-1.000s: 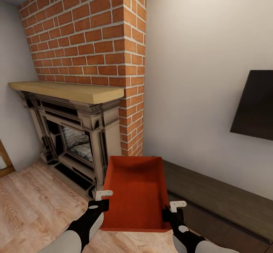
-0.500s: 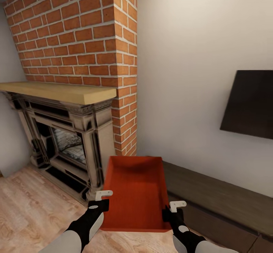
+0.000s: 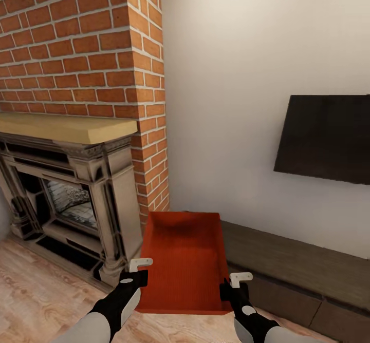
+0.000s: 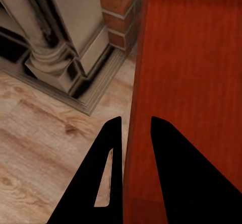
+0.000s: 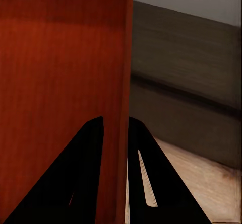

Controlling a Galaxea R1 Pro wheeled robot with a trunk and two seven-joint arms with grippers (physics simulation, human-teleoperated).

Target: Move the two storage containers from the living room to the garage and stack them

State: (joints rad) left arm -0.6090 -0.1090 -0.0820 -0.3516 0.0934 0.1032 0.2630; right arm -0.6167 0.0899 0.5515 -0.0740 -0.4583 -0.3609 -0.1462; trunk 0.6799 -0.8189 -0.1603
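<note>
The view has swung right — the fireplace (image 3: 67, 199) sits further left; the wall screen (image 3: 326, 137) shows more fully.

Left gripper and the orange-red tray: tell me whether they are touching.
Touching. In the left wrist view the left gripper straddles the side wall of the orange-red tray, one finger outside and one inside, no gap showing.

Brick fireplace (image 3: 77, 76), dark bench (image 3: 298, 266), wall screen (image 3: 326, 137)

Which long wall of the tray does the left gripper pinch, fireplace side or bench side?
The fireplace-side wall. The left gripper straddles the storage container edge nearest the fireplace; the right gripper clamps the opposite wall, beside the dark bench.
</note>
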